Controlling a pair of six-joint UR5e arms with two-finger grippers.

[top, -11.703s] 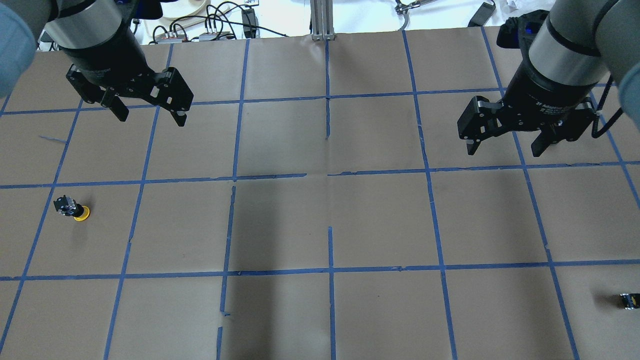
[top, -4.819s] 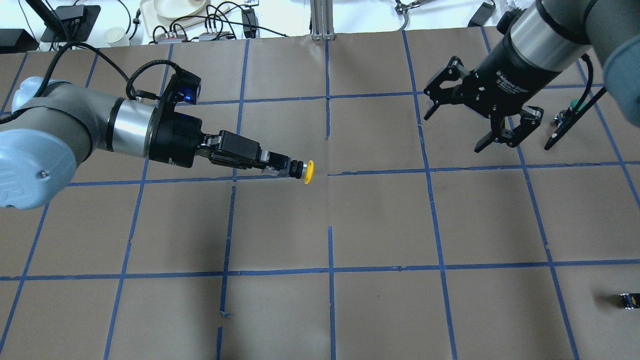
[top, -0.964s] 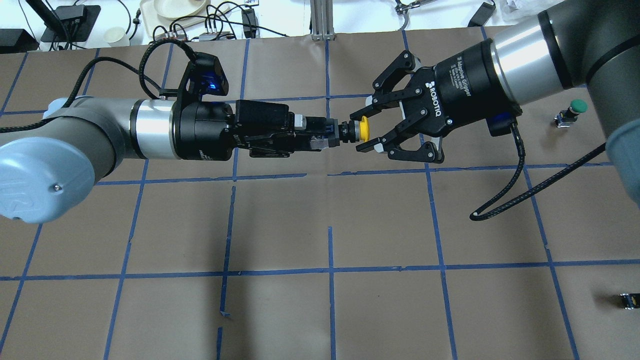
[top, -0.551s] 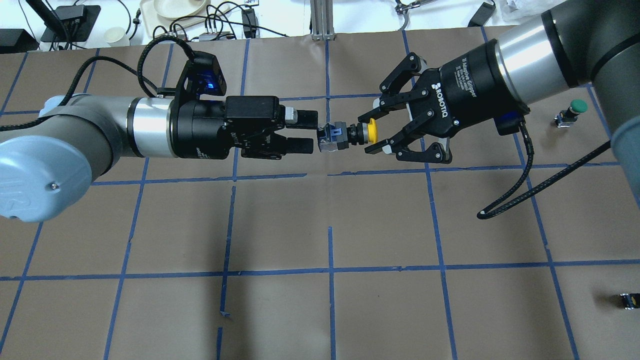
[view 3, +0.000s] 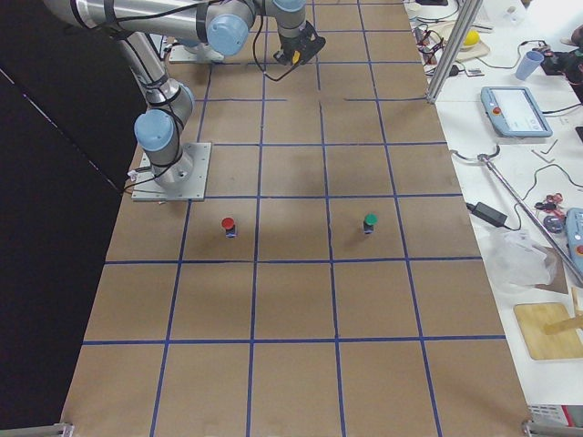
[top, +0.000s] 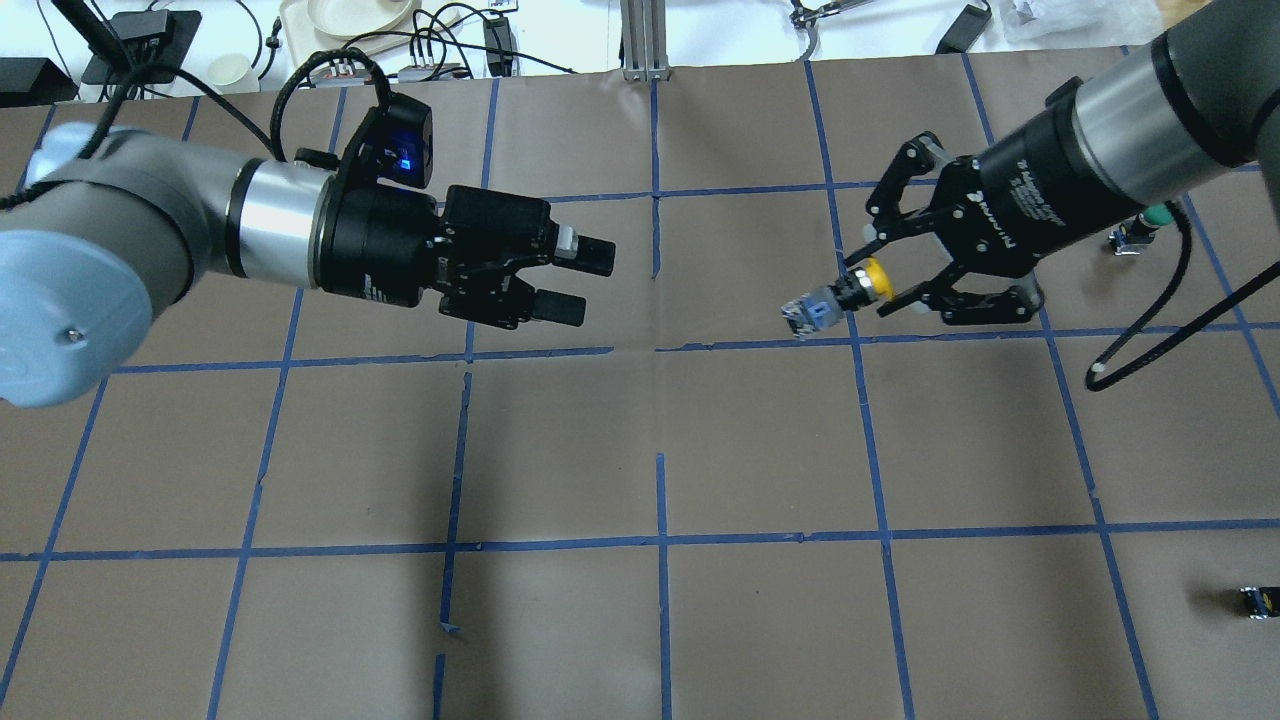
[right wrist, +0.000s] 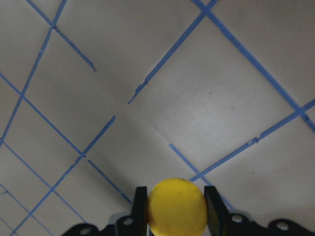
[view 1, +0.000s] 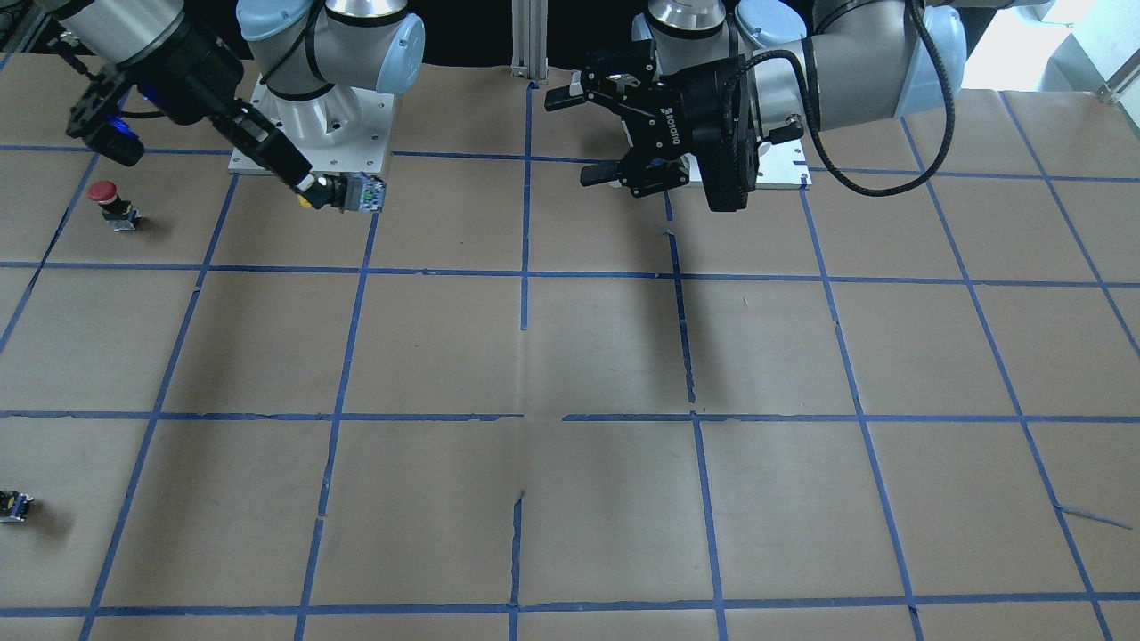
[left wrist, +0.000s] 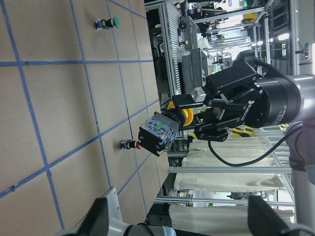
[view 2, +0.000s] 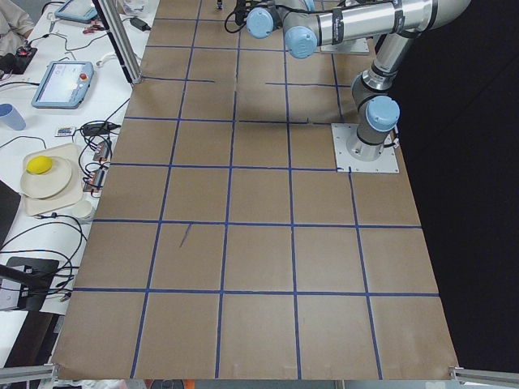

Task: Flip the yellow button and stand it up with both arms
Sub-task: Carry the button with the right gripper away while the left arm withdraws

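The yellow button hangs above the table in my right gripper, which is shut on its yellow cap; the grey-black body points left and downward. The right wrist view shows the cap clamped between both fingers. In the front-facing view the button sticks out of the right gripper. My left gripper is open and empty, well left of the button, its jaws facing it. It also shows in the front-facing view. The left wrist view shows the held button.
A green-capped button and a red-capped button stand on the robot's right side of the table. The red-capped button's body shows at the far right edge of the top view. Blue tape lines grid the brown paper table.
The left gripper has opened, let go of the button's body and drawn back left. The right gripper has shut on the cap and carried the button to the right, tilting it downward.
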